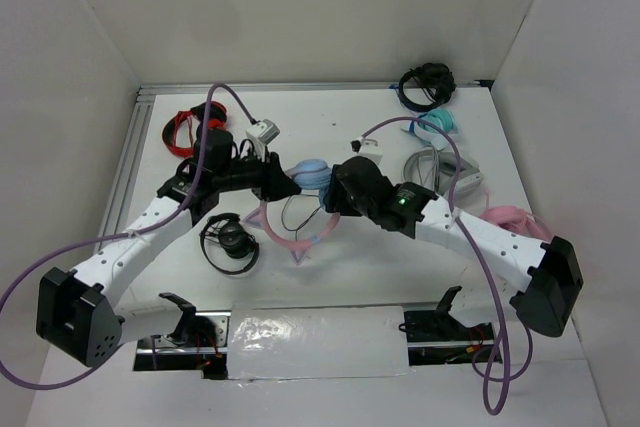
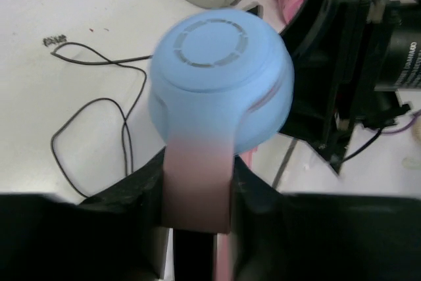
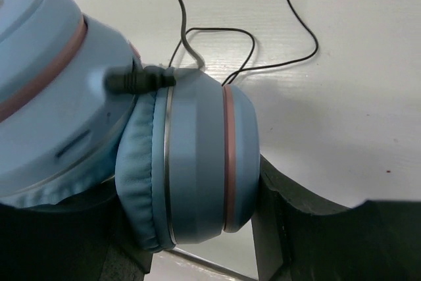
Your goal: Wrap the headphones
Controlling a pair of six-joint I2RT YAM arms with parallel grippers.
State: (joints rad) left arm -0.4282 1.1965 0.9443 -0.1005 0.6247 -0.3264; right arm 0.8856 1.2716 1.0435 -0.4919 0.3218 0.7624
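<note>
The headphones [image 1: 296,239] sit mid-table: pink headband with cat ears toward the front, light-blue cups [image 1: 312,172] held up between my two grippers. My left gripper [image 1: 282,183] is shut on the pink headband arm [image 2: 197,182] just below one blue cup [image 2: 220,77]. My right gripper [image 1: 330,190] is shut on the other blue cup [image 3: 197,162], one finger on its pad and one on its outer face. The thin black cable [image 3: 253,37] plugs into the cup by my left gripper and lies in loose loops on the table; it also shows in the left wrist view [image 2: 99,103].
Red-and-black headphones [image 1: 190,127] lie at back left and black headphones [image 1: 232,242] in front of my left arm. Black [image 1: 425,82], teal [image 1: 440,125], grey [image 1: 445,167] and plain pink [image 1: 510,219] headphones lie at the right. A shiny strip [image 1: 320,332] covers the front edge.
</note>
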